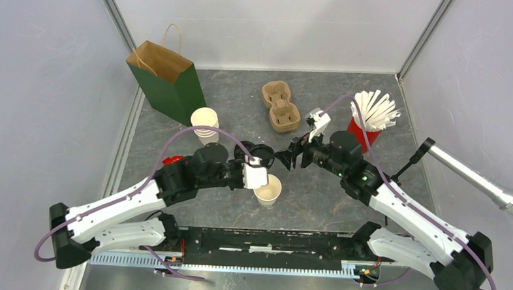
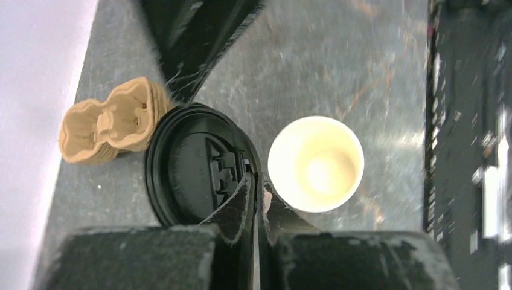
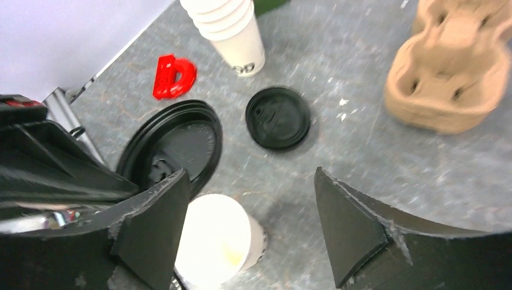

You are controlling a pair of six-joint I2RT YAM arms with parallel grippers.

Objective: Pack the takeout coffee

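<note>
The takeout coffee (image 1: 267, 190) is a single white paper cup standing lidless on the table, also in the left wrist view (image 2: 316, 163) and the right wrist view (image 3: 217, 248). My left gripper (image 1: 257, 165) is shut on the rim of a round black lid (image 1: 261, 154), holding it just behind the cup. The left wrist view shows the jaws (image 2: 256, 181) pinched on that lid (image 2: 193, 169). My right gripper (image 1: 301, 140) stands open close to the right of the lid. Its gripper (image 3: 247, 223) holds nothing, and the held lid (image 3: 175, 142) lies beside its left finger.
A second black lid (image 3: 278, 118) lies flat on the table. A stack of white cups (image 1: 206, 124) and a green-and-brown paper bag (image 1: 168, 79) stand at back left. A cardboard cup carrier (image 1: 280, 107) and a red cup of straws (image 1: 369, 117) stand behind. A red piece (image 3: 172, 75) lies left.
</note>
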